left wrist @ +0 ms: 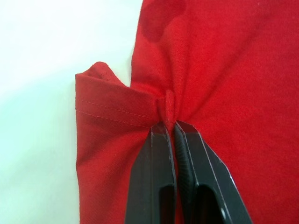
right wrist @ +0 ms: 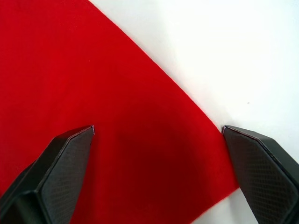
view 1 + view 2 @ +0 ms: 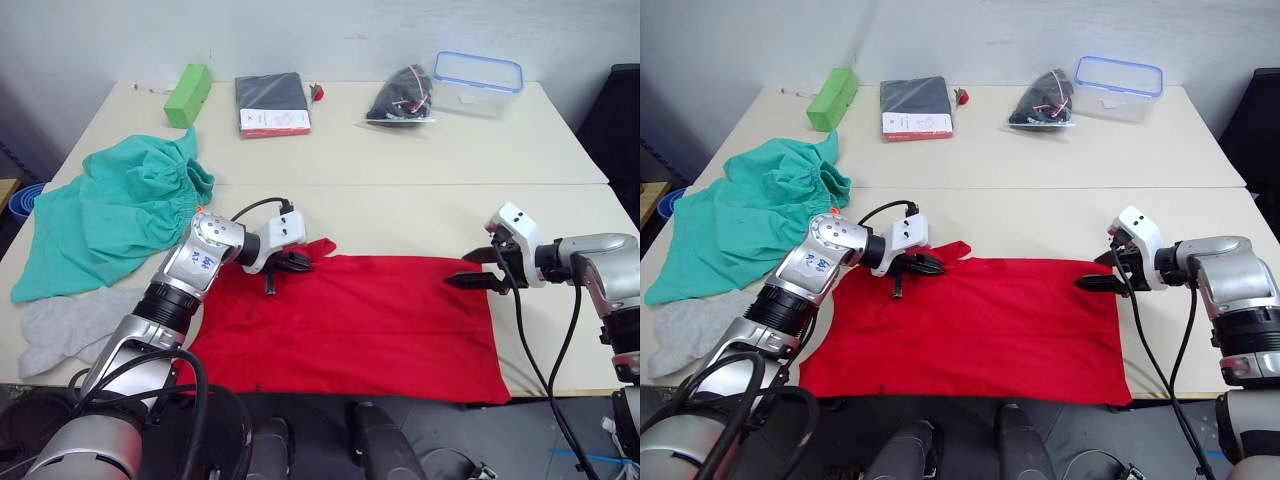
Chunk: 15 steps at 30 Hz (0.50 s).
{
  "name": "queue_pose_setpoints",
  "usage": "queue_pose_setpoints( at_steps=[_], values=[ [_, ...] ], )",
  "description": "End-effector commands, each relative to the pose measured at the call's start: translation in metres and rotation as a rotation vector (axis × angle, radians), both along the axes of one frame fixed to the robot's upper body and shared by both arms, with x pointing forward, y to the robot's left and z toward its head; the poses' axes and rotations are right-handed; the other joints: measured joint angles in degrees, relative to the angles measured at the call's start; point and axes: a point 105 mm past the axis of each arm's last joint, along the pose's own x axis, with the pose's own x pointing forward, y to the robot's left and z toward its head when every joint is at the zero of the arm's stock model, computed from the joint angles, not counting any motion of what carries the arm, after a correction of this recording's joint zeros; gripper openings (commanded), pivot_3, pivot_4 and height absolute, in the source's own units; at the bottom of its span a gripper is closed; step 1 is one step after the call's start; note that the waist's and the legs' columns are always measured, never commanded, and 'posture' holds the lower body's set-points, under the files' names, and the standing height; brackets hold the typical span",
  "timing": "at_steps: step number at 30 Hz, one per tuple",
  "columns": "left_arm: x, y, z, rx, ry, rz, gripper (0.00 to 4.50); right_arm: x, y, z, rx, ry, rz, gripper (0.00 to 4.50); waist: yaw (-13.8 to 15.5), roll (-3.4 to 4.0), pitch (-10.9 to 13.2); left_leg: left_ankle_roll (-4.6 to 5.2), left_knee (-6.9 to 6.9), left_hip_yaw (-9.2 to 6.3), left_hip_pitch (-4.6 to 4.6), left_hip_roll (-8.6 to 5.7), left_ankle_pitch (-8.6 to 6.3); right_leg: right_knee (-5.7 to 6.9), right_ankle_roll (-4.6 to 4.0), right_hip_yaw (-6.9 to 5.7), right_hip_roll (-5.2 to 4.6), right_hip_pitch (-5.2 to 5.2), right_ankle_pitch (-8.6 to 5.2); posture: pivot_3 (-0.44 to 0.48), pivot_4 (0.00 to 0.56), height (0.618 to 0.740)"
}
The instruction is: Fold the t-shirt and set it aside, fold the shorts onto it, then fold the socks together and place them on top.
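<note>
Two pincers work on the t-shirt (image 3: pixel 360 325), spread flat at the near tabletop (image 3: pixel 400 210) edge: the left pincer (image 1: pixel 174 128) pinches its cloth, the right pincer (image 2: pixel 156 135) is open over a corner. No fold looks finished; shorts (image 3: pixel 110 215) and socks (image 3: pixel 60 325) wait left. Far side has free room.

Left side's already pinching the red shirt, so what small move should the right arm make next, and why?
Probably close the right tool on the t-shirt. Its fingers are open across the far right corner, while the left tool is shut on a pinch of cloth, so both corners would then be held for folding.
</note>
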Motion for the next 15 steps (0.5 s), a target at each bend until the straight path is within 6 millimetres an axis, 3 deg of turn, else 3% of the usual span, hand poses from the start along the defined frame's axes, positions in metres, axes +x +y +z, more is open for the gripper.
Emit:
queue_pose_setpoints(
  at_steps=[1, 6, 13, 15],
  values=[
    [-0.0028, 0.0008, 0.0149, -0.026, -0.029, -0.022, 1.02, 0.0023, -0.0016, 0.0081, 0.014, -0.029, -0.005, 4.5, 0.0, 0.0, 0.0, 0.0, 0.0, 0.0, 0.0, 0.0, 0.0, 0.0, 0.0, 0.0, 0.0, 0.0, 0.0, 0.0, 0.15, 0.74],
    [0.0001, 0.0006, 0.018, -0.019, -0.063, -0.015, 2.59, 0.0016, -0.0003, 0.008, 0.019, -0.027, -0.001, 4.5, 0.0, 0.0, 0.0, 0.0, 0.0, 0.0, 0.0, 0.0, 0.0, 0.0, 0.0, 0.0, 0.0, 0.0, 0.0, 0.0, 0.15, 0.74],
    [0.0014, -0.0023, 0.0193, -0.029, -0.068, -0.019, 2.59, 0.001, -0.0003, 0.0103, 0.033, -0.026, -0.002, 4.5, 0.0, 0.0, 0.0, 0.0, 0.0, 0.0, 0.0, 0.0, 0.0, 0.0, 0.0, 0.0, 0.0, 0.0, 0.0, 0.0, 0.15, 0.74],
    [0.0006, -0.004, 0.0194, -0.035, -0.067, -0.028, 2.2, 0.001, -0.0005, 0.0105, 0.03, -0.027, -0.001, 4.5, 0.0, 0.0, 0.0, 0.0, 0.0, 0.0, 0.0, 0.0, 0.0, 0.0, 0.0, 0.0, 0.0, 0.0, 0.0, 0.0, 0.15, 0.74]
  ],
)
